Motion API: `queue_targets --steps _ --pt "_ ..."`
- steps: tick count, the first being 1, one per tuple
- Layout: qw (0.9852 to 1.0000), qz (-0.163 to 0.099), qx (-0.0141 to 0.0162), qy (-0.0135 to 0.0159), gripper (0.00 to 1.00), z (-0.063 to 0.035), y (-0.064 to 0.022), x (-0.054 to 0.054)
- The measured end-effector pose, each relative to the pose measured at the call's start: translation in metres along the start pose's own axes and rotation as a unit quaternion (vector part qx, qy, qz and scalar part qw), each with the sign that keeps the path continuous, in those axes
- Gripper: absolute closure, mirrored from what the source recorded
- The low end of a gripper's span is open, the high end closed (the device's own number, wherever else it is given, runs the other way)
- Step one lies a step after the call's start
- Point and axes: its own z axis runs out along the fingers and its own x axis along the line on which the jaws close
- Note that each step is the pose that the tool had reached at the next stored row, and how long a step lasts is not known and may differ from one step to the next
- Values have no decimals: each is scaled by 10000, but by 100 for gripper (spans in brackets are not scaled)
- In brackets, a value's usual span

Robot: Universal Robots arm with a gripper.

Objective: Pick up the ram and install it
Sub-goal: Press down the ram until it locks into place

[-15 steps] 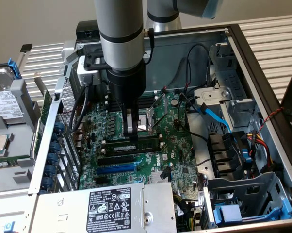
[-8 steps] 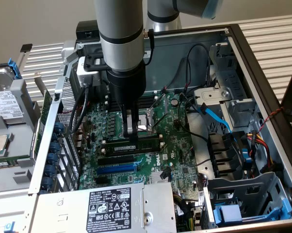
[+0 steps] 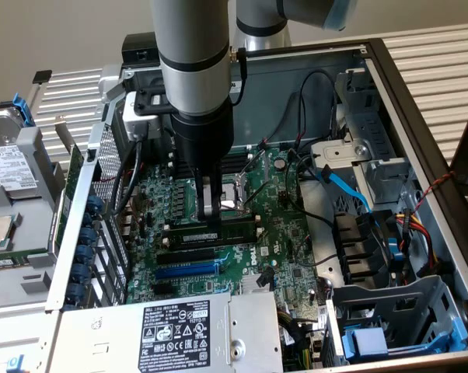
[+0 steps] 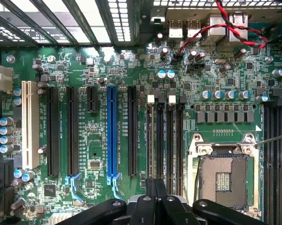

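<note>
The ram [image 3: 235, 230] is a long thin green stick with a white label. It stands on edge along a black memory slot on the motherboard [image 3: 277, 241], just in front of the CPU socket [image 3: 235, 194]. My gripper [image 3: 211, 221] comes straight down onto the middle of the ram, with its fingers closed on the top edge. In the wrist view the gripper [image 4: 156, 194] is shut, its fingers pressed together over the near end of the black memory slots [image 4: 171, 140].
A blue expansion slot [image 4: 112, 133] and black slots lie beside the memory slots. The power supply [image 3: 179, 330] fills the front of the case. Blue and black cables [image 3: 351, 194] and drive cages [image 3: 389, 311] crowd the exterior view's right. A hard drive [image 3: 8, 167] lies outside at the left.
</note>
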Motion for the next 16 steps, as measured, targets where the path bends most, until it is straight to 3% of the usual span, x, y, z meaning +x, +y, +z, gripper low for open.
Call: queue_targets --steps 16 --pt "10000 0 0 0 88 2 1 18"
